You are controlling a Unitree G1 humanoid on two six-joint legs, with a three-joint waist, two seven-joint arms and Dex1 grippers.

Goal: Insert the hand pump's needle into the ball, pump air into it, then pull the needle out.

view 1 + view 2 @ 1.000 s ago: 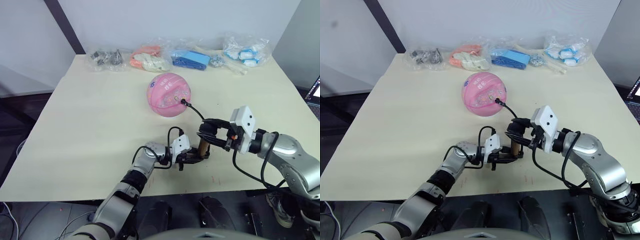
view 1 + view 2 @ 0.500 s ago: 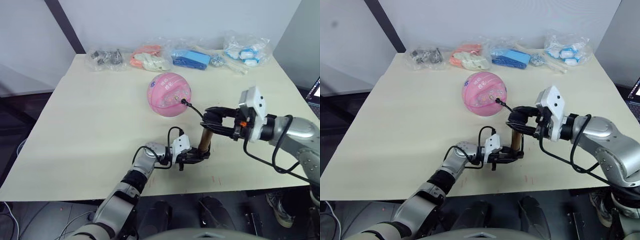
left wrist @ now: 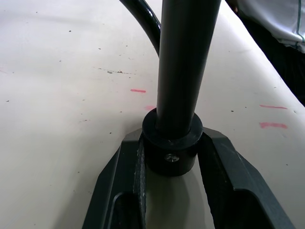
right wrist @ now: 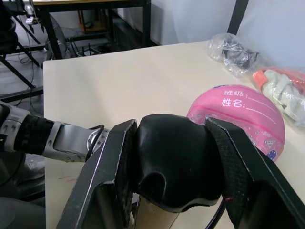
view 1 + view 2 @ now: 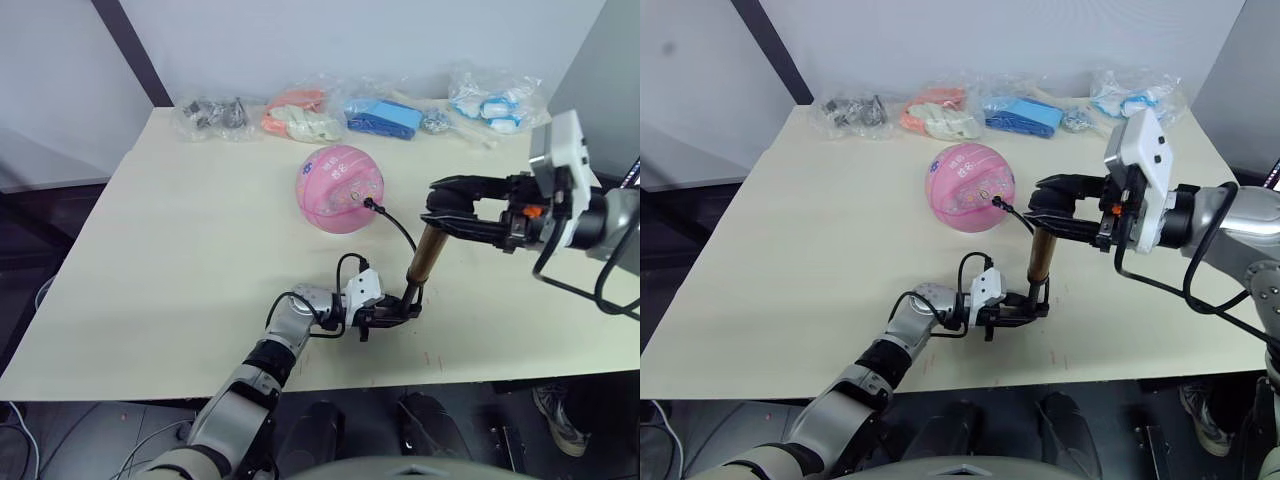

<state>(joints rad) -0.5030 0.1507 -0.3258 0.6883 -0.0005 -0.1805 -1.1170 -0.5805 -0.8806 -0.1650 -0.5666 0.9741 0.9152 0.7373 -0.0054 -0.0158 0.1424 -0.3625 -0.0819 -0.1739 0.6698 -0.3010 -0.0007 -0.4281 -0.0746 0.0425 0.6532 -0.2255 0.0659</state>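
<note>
Taking the ball point(image 5: 339, 189) as my landmark: it sits on the pale cream table point(image 5: 170, 240), pink with small prints, toward the far middle of the top. Far behind it and to its left, a dark diagonal beam crosses the light wall, and darker floor shows beyond the table's left edge.

Nearer me than the ball and a little to its right, my left gripper point(image 5: 392, 312) lies low on the table with its black fingers point(image 3: 228, 176) clamped on the black base cap of the hand pump point(image 5: 424, 256) — the wrist view shows the cap wedged between them, resting on the scuffed surface with a few small red marks.

The pump stands nearly upright, leaning slightly, its bronze barrel rising just right of the ball and nearer me. Its thin black hose point(image 5: 397, 225) arcs from low on the pump up to the ball's right side, where the fitting touches the rubber (the needle itself is too small to make out).

Right of the ball, my right gripper point(image 5: 1052, 207) is closed around the pump's black handle at the top.

Behind the ball, along the far edge, lie four clear bags point(image 5: 298, 117) holding dark, orange, blue and white items.
</note>
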